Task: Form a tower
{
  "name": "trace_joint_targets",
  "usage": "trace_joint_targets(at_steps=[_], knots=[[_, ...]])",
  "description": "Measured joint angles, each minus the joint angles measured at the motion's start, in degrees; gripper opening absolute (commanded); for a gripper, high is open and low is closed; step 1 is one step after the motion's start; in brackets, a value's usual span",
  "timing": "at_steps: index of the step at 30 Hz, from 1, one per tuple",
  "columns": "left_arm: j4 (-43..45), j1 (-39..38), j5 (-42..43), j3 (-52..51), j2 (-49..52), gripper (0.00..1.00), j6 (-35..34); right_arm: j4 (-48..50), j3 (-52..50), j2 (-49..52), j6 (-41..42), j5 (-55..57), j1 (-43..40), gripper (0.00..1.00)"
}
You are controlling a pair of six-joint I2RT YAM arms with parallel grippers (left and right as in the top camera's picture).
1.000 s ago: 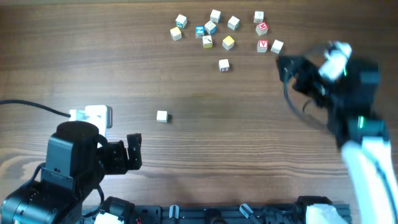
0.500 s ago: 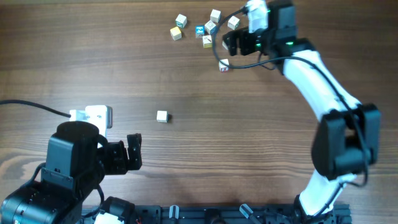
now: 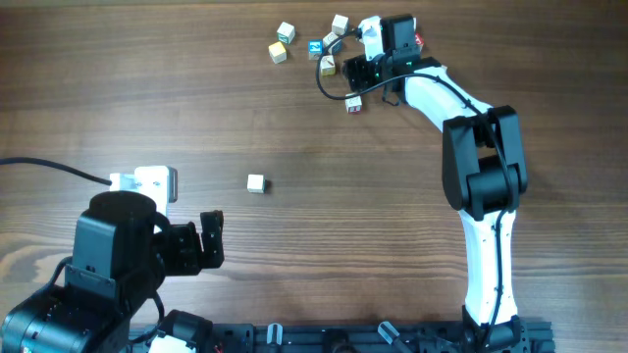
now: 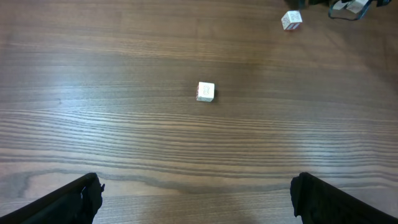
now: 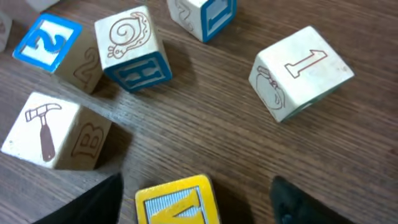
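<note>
No tower is in view; every cube I see lies singly on the wood table. My right gripper (image 3: 359, 67) is down in the cluster of cubes at the far edge. In the right wrist view its jaws stand open on either side of a yellow-faced cube (image 5: 177, 200), with a gap on each side. A hammer cube (image 5: 46, 134), a snail cube (image 5: 134, 46) and a "1" cube (image 5: 305, 68) lie just beyond. One pale cube (image 3: 256, 182) (image 4: 206, 91) sits alone mid-table. My left gripper (image 3: 209, 240) (image 4: 196, 199) hangs open and empty, short of it.
Several more cubes (image 3: 286, 32) lie scattered left of the right gripper, and one cube (image 3: 353, 102) sits just nearer than it. A red cube (image 3: 418, 41) peeks out on its right. The white part (image 3: 147, 180) with a black cable is the left arm's own camera mount.
The right arm swung from the right side into the cube cluster and came down over the yellow cube, its jaws narrowing. The left arm and the lone cube have not moved.
</note>
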Motion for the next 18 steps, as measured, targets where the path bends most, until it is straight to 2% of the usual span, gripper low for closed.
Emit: trace_joint_targets(at_steps=[3,5,9,12,14,18], knots=[[0.0,0.0,0.02,0.0,0.0,1.0,0.0,-0.11,0.0,0.02,-0.5,0.17,0.07,0.33],[0.0,0.0,0.02,0.0,0.0,1.0,0.0,-0.35,0.0,0.0,-0.5,0.24,0.15,0.26],[-0.02,0.0,0.02,0.0,0.0,1.0,0.0,-4.0,0.02,-3.02,2.56,0.24,0.22,0.23],[-0.02,0.0,0.02,0.0,0.0,1.0,0.0,-10.19,0.13,-12.11,7.5,-0.13,0.55,0.21],[0.0,0.0,0.02,0.0,0.0,1.0,0.0,-16.04,0.39,-19.58,11.34,-3.08,1.29,0.18],[-0.02,0.0,0.0,0.0,0.0,1.0,0.0,-25.49,1.09,-23.71,18.05,-9.31,5.68,0.18]])
